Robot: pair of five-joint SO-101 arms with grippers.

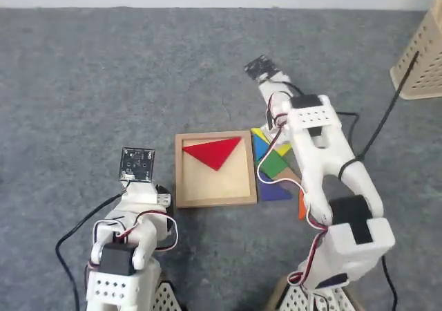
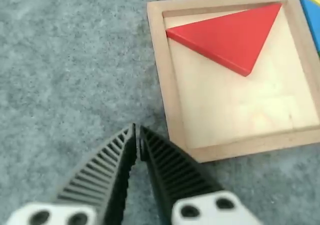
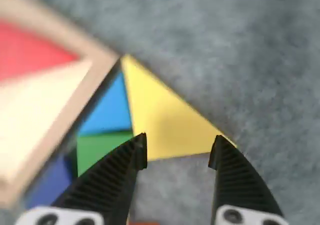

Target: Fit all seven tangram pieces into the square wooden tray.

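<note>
- in the high view the wooden tray (image 1: 181,176) lies at the middle of the grey worktop (image 1: 97,83).
- a red triangle (image 1: 213,151) lies flat inside the tray, in its 12 o'clock half. its long edge runs along the 12 o'clock wall and its tip points to 6 o'clock. the rest of the tray floor is bare wood.
- the other pieces lie in a cluster on the worktop at 3 o'clock of the tray, close beside its wall and partly under the right arm.
- among them we make out a yellow triangle (image 3: 160,120), a blue piece (image 3: 107,112), a green piece (image 3: 97,147), a dark blue piece (image 3: 47,182) and an orange piece (image 1: 302,204).
- the right pincer (image 3: 179,145) is spread wide over the yellow triangle. one finger is over the seam of yellow and green, the other by the triangle's far corner. we cannot tell whether it touches the piece.
- the left pincer (image 2: 137,131) is narrow, its fingers almost meeting and holding nothing. it hangs over the worktop just off the tray's 8 o'clock corner.
</note>
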